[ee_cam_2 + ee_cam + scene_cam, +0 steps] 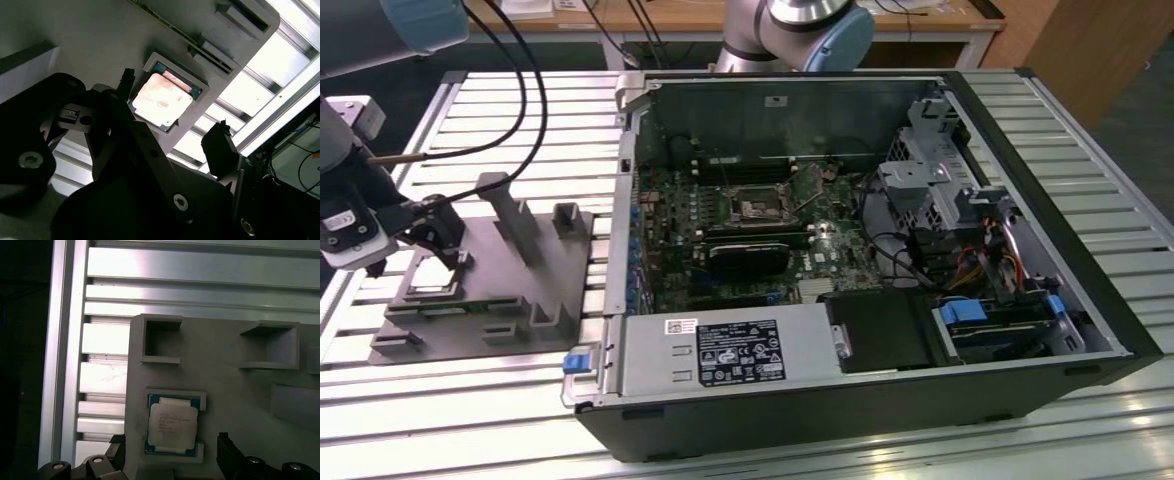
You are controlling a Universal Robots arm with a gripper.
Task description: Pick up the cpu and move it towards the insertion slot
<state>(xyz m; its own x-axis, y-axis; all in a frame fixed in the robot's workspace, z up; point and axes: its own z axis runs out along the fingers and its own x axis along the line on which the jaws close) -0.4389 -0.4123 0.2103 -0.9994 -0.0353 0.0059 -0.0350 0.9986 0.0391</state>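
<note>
The black two-fingered gripper (170, 439) is spread wide and holds nothing, its fingers (220, 142) flanking the flat, square, silvery cpu (172, 425) without touching it. The cpu lies in a shallow recess near one edge of the grey plastic fixture plate (225, 390), well apart from the silvery-framed square insertion slot (757, 208).

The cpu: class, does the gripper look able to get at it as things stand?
Probably yes. The cpu lies uncovered in its recess on the grey fixture, and the gripper hangs near it with its fingers open on either side; nothing stands between them.
</note>
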